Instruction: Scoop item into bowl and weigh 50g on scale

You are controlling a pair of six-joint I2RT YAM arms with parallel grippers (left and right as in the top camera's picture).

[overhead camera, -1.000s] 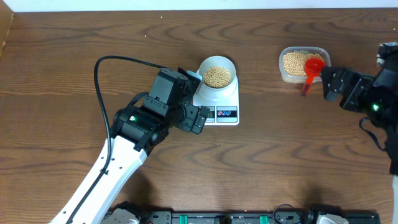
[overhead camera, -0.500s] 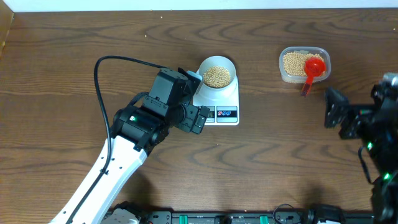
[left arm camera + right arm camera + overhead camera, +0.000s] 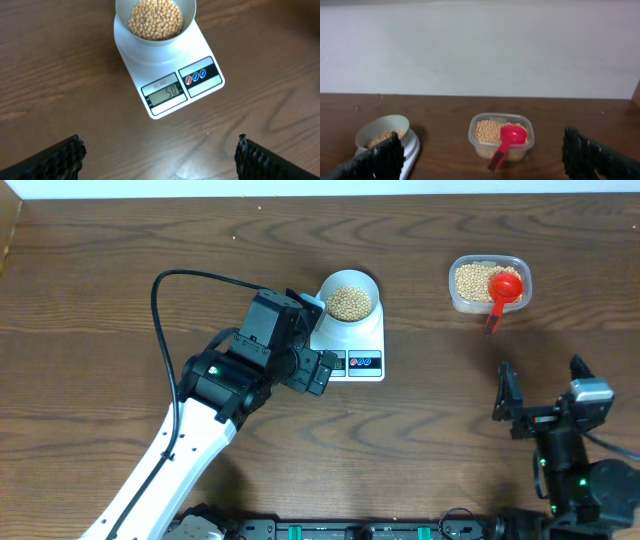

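The white bowl (image 3: 349, 296) holds tan beans (image 3: 349, 303) and stands on the white scale (image 3: 365, 340). In the left wrist view the bowl (image 3: 155, 22) sits on the scale (image 3: 170, 80), whose display reads 50. My left gripper (image 3: 322, 370) is open and empty, just left of the scale's front; its fingers (image 3: 159, 157) spread wide over bare wood. My right gripper (image 3: 540, 395) is open and empty at the right front, far from the scale. It faces the clear tub (image 3: 501, 136) and the bowl (image 3: 382, 131).
A clear plastic tub (image 3: 489, 283) of beans stands at the back right with a red scoop (image 3: 502, 292) resting in it, handle over the front rim. The left arm's black cable (image 3: 170, 290) loops over the table at the left.
My right arm has pulled back from beside the tub toward the front right of the table and turned to face the back. The left arm, scale, bowl and scoop have not moved.
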